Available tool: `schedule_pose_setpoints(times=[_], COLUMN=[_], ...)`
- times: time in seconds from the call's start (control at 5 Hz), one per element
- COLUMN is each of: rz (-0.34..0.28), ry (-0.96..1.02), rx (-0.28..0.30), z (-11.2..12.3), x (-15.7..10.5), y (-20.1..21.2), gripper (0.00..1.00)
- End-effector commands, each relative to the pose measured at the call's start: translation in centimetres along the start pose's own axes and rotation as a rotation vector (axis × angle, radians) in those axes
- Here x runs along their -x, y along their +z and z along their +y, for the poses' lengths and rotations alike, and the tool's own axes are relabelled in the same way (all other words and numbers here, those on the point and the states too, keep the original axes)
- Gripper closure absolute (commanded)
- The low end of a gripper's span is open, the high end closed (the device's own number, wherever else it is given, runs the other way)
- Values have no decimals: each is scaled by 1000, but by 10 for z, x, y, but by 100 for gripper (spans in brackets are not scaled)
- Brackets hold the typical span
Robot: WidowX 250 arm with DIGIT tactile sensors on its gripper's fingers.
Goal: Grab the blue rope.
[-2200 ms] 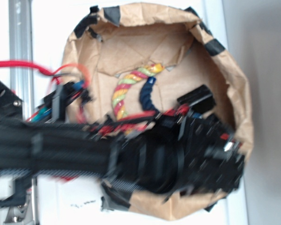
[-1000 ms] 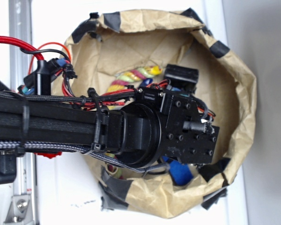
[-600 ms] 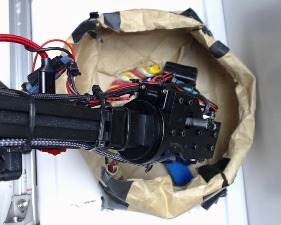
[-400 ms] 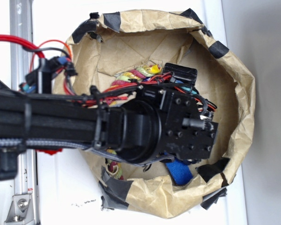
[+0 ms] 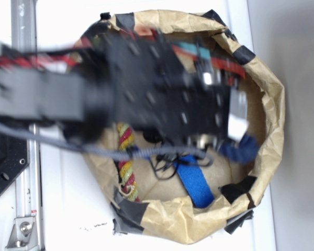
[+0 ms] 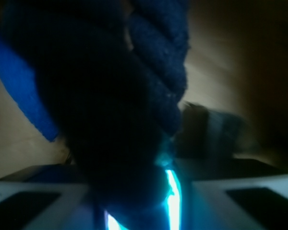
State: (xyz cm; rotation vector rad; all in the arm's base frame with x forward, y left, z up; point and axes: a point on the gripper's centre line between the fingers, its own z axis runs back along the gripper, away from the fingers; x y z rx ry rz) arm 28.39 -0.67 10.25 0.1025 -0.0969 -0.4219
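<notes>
The blue rope (image 6: pixel 110 96), dark navy and twisted, fills the wrist view close up and sits between the two pale fingers at the bottom. My gripper (image 6: pixel 139 196) is shut on the rope. In the exterior view the arm is motion-blurred; the gripper (image 5: pixel 235 130) is over the right side of the brown paper bag (image 5: pixel 272 104), and a navy piece of the blue rope (image 5: pixel 242 149) hangs from it. The rest of the rope is hidden behind the gripper.
A red-yellow-green twisted rope (image 5: pixel 126 167) lies at the bag's lower left. A flat bright blue wedge piece (image 5: pixel 194 182) lies at the bag's bottom; it also shows in the wrist view (image 6: pixel 19 86). Black tape patches (image 5: pixel 235 189) line the rim. A metal rail (image 5: pixel 22 198) runs along the left.
The arm has swung towards the top of the picture and is blurred. The blue rope has come off the bag floor with the gripper, and the multicoloured rope and blue wedge are uncovered.
</notes>
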Motion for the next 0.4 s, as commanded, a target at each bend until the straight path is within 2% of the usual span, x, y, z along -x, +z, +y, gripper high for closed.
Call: schedule_pose_setpoints(times=[0.0,0.2], rz=[-120,-85], ry=[416,468], rx=[159,176], z=[0,-14], x=[-7,-3], y=[83,81], gripper=[100,100])
